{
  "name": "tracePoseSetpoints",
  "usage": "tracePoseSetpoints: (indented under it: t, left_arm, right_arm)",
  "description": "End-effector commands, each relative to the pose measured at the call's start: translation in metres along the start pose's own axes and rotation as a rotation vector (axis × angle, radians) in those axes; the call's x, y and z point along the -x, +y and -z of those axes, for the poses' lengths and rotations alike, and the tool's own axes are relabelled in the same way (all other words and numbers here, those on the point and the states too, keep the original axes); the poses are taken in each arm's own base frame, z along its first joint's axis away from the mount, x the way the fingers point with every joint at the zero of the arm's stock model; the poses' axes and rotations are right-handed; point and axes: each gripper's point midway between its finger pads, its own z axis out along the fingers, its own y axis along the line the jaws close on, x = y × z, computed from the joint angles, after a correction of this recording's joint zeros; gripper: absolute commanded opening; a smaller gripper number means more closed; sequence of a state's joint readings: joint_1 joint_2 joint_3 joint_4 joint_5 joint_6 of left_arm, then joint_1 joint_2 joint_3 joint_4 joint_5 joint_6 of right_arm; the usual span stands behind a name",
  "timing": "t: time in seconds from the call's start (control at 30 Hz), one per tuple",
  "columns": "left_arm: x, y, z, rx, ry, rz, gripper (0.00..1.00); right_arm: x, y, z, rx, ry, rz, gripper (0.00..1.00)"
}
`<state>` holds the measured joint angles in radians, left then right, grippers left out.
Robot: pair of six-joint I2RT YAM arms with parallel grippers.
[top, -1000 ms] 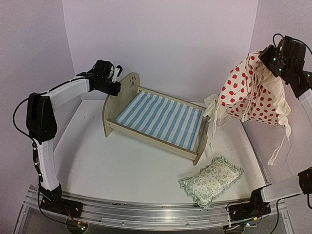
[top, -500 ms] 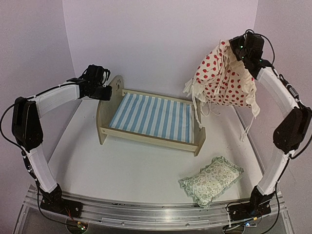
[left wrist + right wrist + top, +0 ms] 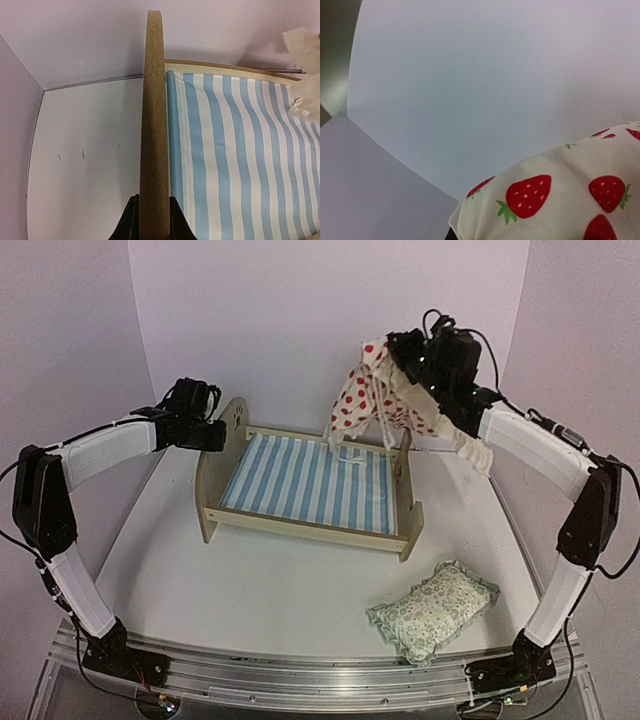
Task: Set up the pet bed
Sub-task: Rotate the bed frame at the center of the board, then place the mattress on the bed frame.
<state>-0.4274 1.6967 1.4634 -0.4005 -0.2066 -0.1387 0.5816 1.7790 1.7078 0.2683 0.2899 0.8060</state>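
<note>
The pet bed (image 3: 310, 483) stands mid-table, a light-wood frame with a blue-and-white striped base. Its arched headboard (image 3: 222, 455) is on the left and the low footboard (image 3: 405, 490) on the right. My left gripper (image 3: 214, 432) is shut on the headboard's top edge. In the left wrist view both fingers (image 3: 131, 220) press the board's edge (image 3: 153, 115), with the striped fabric (image 3: 235, 160) to the right. My right gripper (image 3: 406, 352) is shut on a cream cushion with red strawberries (image 3: 362, 390). The cushion hangs over the bed's far footboard corner and fills the lower right corner of the right wrist view (image 3: 560, 200), hiding the fingers.
A small green floral frilled pillow (image 3: 433, 608) lies on the white table near the front right. White walls close in the back and both sides. Cushion ties (image 3: 470, 450) dangle over the bed.
My right arm has swung left, carrying the cushion from the right wall to above the bed's far footboard corner. The bed has turned and shifted slightly left in my left gripper.
</note>
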Motion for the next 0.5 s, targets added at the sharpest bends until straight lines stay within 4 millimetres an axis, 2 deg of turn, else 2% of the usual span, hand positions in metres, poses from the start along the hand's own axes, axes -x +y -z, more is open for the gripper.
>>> tracePoseSetpoints:
  t: [0.0, 0.2, 0.27, 0.33, 0.47]
  left_arm:
    - [-0.039, -0.022, -0.014, -0.093, 0.080, 0.147, 0.23]
    - [-0.034, -0.021, -0.003, -0.106, 0.051, 0.085, 0.45]
    - [-0.029, -0.021, 0.002, -0.112, 0.040, 0.071, 0.56]
    - [-0.025, -0.021, 0.008, -0.114, 0.023, 0.075, 0.76]
    - [-0.013, -0.018, 0.022, -0.115, -0.003, 0.083, 0.94]
  right_arm:
    - [-0.040, -0.001, 0.015, 0.036, 0.029, 0.053, 0.00]
    - [-0.109, -0.067, 0.024, -0.088, 0.157, 0.067, 0.00]
    - [-0.131, -0.084, 0.029, -0.113, 0.211, 0.069, 0.00]
    - [-0.154, -0.098, 0.036, -0.126, 0.277, 0.075, 0.00]
    - [-0.204, -0.125, 0.057, -0.144, 0.439, 0.107, 0.00]
